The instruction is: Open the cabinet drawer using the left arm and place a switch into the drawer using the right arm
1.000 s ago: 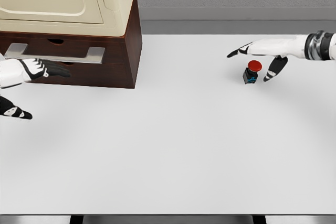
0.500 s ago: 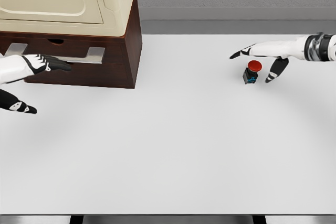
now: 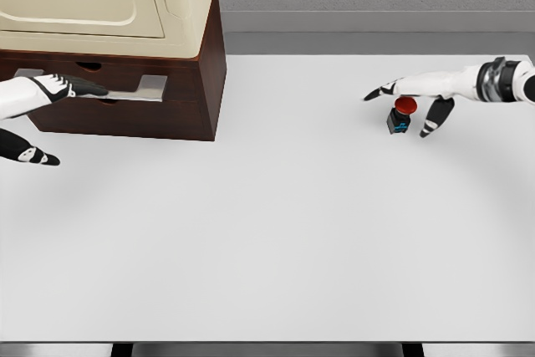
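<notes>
At the left edge of the frame the left hand point(image 3: 40, 92) reaches with its fingers stretched flat along the grey drawer handle point(image 3: 125, 88) of the dark brown cabinet point(image 3: 180, 81), thumb hanging apart below and nothing clasped. At the upper right the right hand point(image 3: 416, 94) hovers spread open over the red-capped switch point(image 3: 400, 114), holding nothing. The switch stands upright on the white table point(image 3: 276, 232), well apart from the cabinet.
</notes>
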{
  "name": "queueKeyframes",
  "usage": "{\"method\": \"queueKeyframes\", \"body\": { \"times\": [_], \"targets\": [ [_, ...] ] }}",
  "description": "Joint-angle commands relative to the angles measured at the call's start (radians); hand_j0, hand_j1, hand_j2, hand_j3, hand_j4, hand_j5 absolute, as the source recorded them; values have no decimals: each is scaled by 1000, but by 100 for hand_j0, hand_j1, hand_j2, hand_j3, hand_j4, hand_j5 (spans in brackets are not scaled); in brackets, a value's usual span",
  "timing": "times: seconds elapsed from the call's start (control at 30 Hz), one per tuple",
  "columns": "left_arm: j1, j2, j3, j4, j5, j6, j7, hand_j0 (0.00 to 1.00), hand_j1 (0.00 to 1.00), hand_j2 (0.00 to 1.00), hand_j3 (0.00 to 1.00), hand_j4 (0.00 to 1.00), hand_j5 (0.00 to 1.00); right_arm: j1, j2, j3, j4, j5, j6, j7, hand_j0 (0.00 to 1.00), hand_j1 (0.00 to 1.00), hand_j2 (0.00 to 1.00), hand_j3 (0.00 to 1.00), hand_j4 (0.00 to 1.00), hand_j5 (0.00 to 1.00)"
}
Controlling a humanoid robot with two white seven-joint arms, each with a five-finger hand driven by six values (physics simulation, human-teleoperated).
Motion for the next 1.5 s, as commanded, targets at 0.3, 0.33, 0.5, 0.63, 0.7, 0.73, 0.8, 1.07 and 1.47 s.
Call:
{"method": "queueKeyframes", "body": {
  "times": [0.3,0.33,0.5,0.63,0.7,0.73,0.8,1.07,1.47],
  "targets": [
    [-14,-61,-2,57,-3,2,-7,100,100,100,100,100,100,0,20,-9,25,-5,2,0,65,65,65,65,65,65],
    [-15,-61,-2,65,-5,2,-7,100,100,100,100,100,100,0,20,-9,29,-5,2,0,64,64,64,64,64,64],
    [-17,-63,-5,71,-8,2,-6,100,100,100,100,100,100,-2,24,-9,42,-5,2,0,56,56,56,56,56,56],
    [-17,-78,-5,83,-8,2,-7,100,100,100,100,100,100,-3,36,-9,78,-5,2,0,53,53,53,53,53,53],
    [-17,-78,-5,83,-9,2,-4,100,100,100,100,100,100,-3,40,-9,79,-5,2,0,50,50,50,50,50,50],
    [-17,-78,-5,83,-8,2,-3,100,100,100,100,100,100,-3,42,-9,79,-5,2,0,50,50,50,50,50,50],
    [-17,-78,-5,82,-9,2,-4,100,100,100,100,100,100,-3,42,-9,76,-4,2,0,50,50,50,50,50,50],
    [-18,-80,-5,100,-9,2,-4,100,100,100,100,100,100,-28,43,-12,42,-5,2,0,52,52,52,52,52,52],
    [-18,-118,-5,130,-9,2,-4,100,100,100,100,100,100,-35,42,-20,-4,-21,2,0,52,52,52,52,52,52]
  ]
}}
